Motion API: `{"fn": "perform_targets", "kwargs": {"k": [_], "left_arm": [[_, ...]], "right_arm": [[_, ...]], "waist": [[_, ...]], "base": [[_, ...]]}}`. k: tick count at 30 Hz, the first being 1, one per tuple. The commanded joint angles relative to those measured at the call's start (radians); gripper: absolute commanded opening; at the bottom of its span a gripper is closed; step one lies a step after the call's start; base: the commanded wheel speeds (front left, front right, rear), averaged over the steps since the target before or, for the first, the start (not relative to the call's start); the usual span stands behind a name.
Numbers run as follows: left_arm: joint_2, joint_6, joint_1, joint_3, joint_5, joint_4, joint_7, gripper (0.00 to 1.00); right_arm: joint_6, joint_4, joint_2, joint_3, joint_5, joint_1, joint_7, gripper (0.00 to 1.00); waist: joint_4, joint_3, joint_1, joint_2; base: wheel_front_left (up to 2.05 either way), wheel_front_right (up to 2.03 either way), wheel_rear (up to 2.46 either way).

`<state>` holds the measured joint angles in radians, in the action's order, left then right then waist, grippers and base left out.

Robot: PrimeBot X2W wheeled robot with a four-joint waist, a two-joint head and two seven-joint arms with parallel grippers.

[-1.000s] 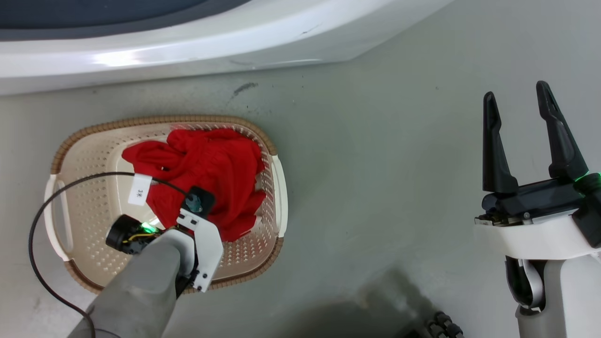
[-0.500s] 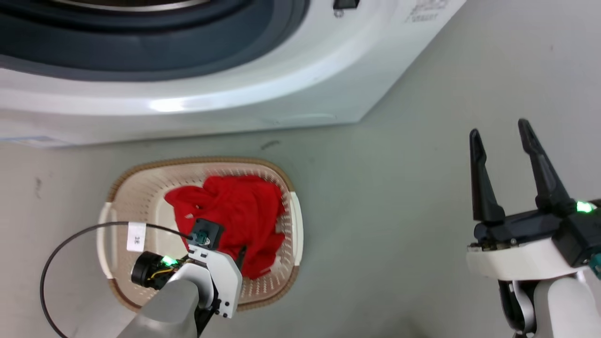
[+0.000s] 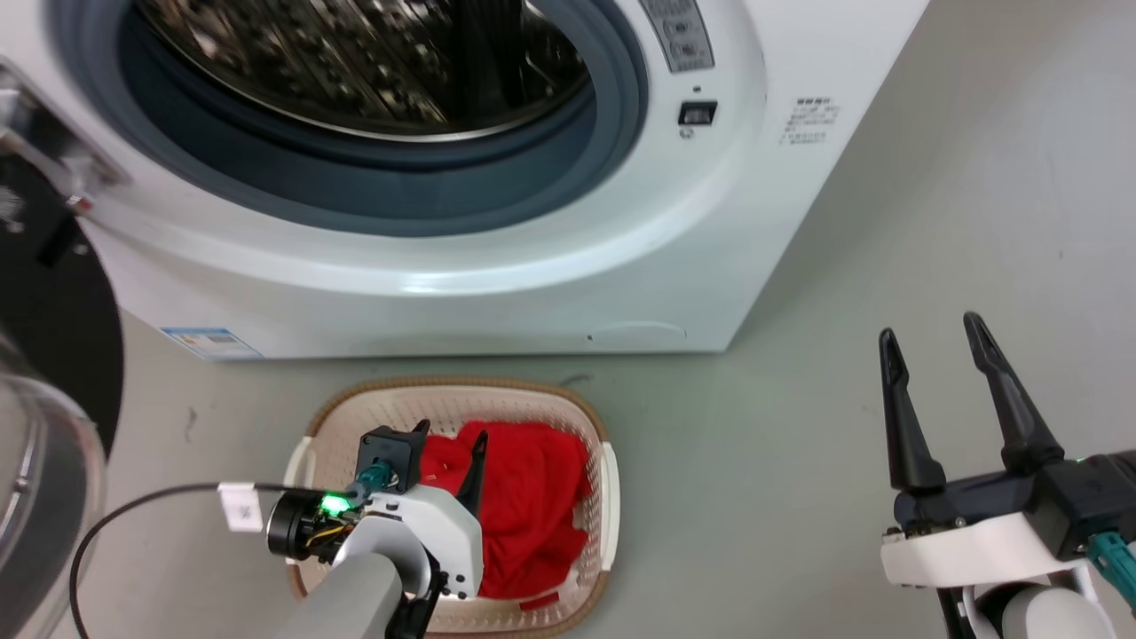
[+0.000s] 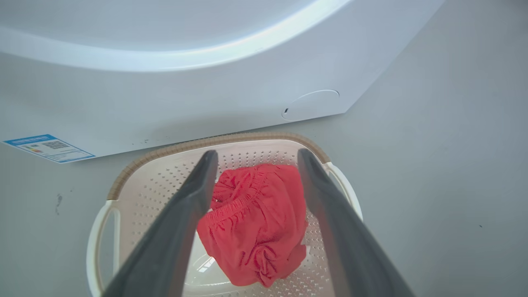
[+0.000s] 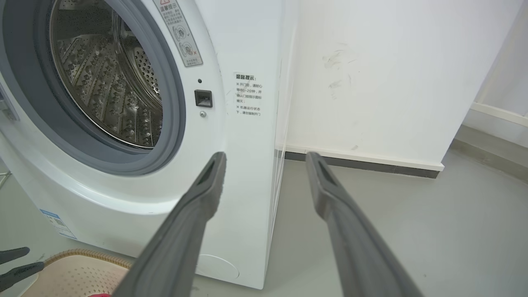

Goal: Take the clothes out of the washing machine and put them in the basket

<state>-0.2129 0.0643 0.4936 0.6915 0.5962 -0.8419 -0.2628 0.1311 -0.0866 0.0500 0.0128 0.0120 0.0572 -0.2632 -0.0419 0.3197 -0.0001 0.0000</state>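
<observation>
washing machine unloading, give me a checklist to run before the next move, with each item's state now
1. Left end effector open, holding no cloth: ok.
2. Red clothes lie inside the basket: ok.
3. Basket sits right in front of the washing machine: ok.
4. Door swung open, drum mouth unobstructed: ok.
5. Drum empty: cannot tell; the part in view is bare steel, but not all of it shows.
6. Right end effector open and empty, ready to reach: ok.
</observation>
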Motion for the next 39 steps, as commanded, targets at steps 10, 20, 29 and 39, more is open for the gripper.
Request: {"fn": "perform_targets", "kwargs": {"k": [10, 20, 29, 39], "left_arm": [[-0.009, 0.100, -0.234, -0.245, -0.197, 0.391, -0.003, 1.00], [0.052, 0.122, -0.396, -0.449, -0.354, 0.636, -0.003, 1.00], [0.116, 0.095, -0.511, -0.586, -0.446, 0.742, -0.003, 1.00], [0.148, 0.052, -0.573, -0.640, -0.506, 0.778, -0.003, 1.00]], "right_arm": [[-0.001, 0.011, 0.001, -0.011, 0.005, -0.076, -0.002, 1.00], [-0.001, 0.012, 0.001, -0.018, -0.008, -0.127, -0.002, 1.00], [-0.001, 0.016, 0.000, -0.026, -0.023, -0.167, -0.002, 1.00], [-0.001, 0.017, 0.001, -0.032, -0.034, -0.197, -0.002, 1.00]], "waist": [[0.042, -0.148, 0.0001, 0.0000], [0.046, -0.222, 0.0001, 0.0000], [0.038, -0.273, 0.0001, 0.0000], [0.035, -0.291, 0.0001, 0.0000]], "base": [[0.00, 0.00, 0.00], [0.00, 0.00, 0.00], [0.00, 0.00, 0.00], [0.00, 0.00, 0.00]]}}
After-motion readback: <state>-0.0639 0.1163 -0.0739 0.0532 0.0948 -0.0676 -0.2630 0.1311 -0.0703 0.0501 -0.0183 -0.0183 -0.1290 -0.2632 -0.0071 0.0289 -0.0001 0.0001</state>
